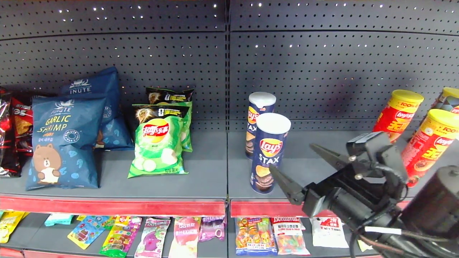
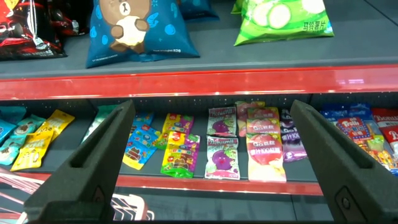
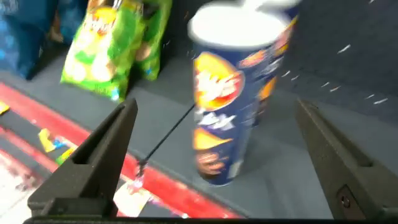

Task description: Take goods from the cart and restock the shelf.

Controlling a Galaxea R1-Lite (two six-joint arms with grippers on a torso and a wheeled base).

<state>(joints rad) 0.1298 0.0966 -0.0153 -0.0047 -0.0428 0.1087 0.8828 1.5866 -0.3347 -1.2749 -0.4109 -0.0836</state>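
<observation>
Two blue chip cans with white lids stand on the grey shelf (image 1: 200, 172), the front can (image 1: 269, 154) near the red edge strip and the back can (image 1: 259, 118) behind it. My right gripper (image 1: 292, 157) is open just to the right of the front can, with nothing between its fingers. The right wrist view has this front can (image 3: 233, 99) upright ahead of the open right gripper (image 3: 216, 106). My left gripper (image 2: 211, 107) is open and holds nothing, in front of the lower shelf with its candy packets (image 2: 224, 152).
Red cans with yellow lids (image 1: 430, 143) stand at the shelf's right end, close behind my right arm. Green chip bags (image 1: 157, 145) and blue shrimp-chip bags (image 1: 64, 139) lean to the left. Bare shelf lies between the blue and red cans.
</observation>
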